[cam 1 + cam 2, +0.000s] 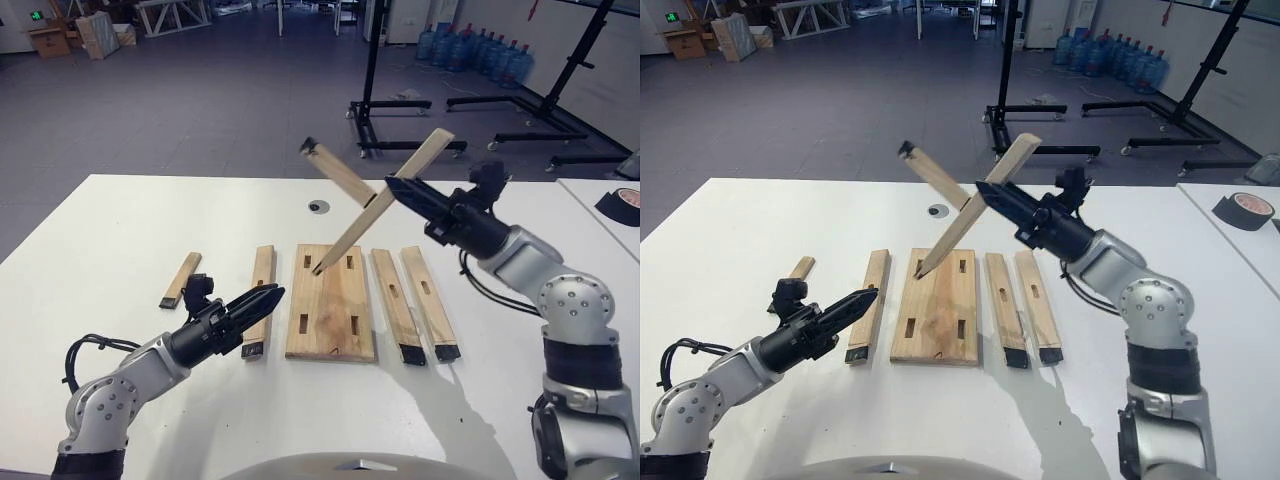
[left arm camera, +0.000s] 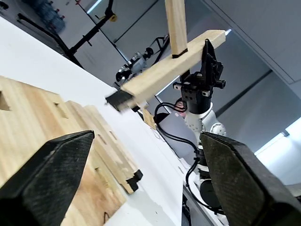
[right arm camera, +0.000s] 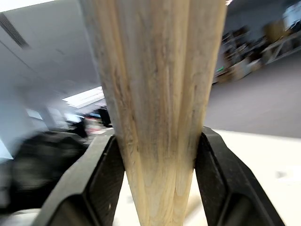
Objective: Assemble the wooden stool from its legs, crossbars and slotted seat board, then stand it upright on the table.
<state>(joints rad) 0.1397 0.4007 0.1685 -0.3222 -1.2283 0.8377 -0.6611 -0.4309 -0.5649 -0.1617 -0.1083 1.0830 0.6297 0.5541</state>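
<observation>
Left gripper spread — right gripper pinches leg over seat board

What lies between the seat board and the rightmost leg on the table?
Another slotted leg, lying flat between seat board and rightmost leg, clear in both eye views.

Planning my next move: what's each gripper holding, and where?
The right gripper grips the joined wooden pieces on the longer one, just above the joint. The left gripper holds nothing.
</observation>
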